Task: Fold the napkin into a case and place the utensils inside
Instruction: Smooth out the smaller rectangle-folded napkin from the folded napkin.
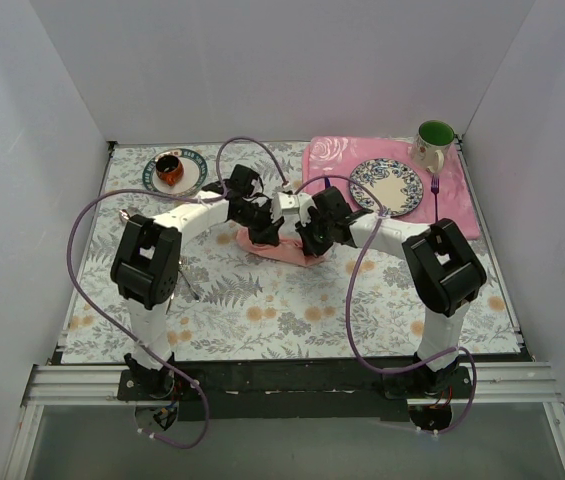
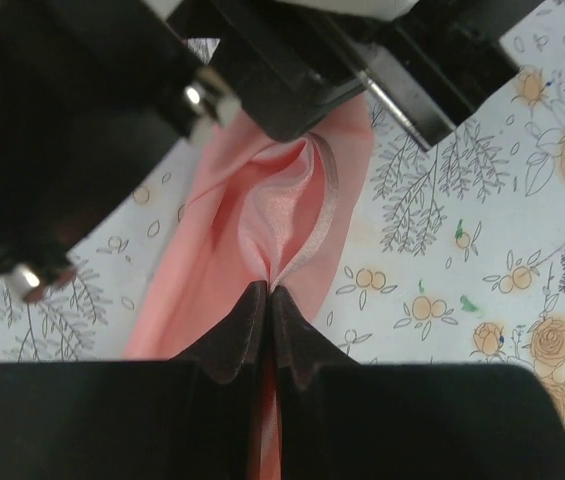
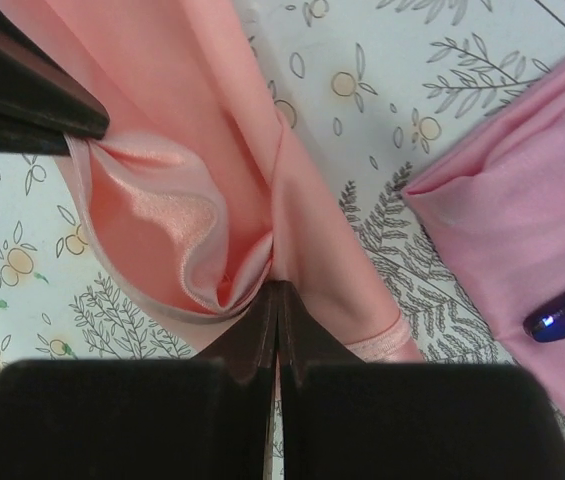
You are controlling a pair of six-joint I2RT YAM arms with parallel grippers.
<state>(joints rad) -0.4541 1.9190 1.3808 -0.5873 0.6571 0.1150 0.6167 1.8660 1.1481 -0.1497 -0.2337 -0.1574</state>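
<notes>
Salmon-pink soft cloth napkin (image 1: 280,250) lies bunched at the middle of the floral-print counter (image 1: 262,310) — the left gripper (image 2: 267,292) and right gripper (image 3: 277,290) each clamp a fold of it. Risks: a thin pinch slipping — or the close-set grippers colliding.

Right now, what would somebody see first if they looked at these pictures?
In the middle of the flowery table, the left tool and the right tool both pinch the salmon-pink napkin, bunching it up between them. Far right, a patterned plate sits on a plain pink placemat, with a mug beside it.
</notes>
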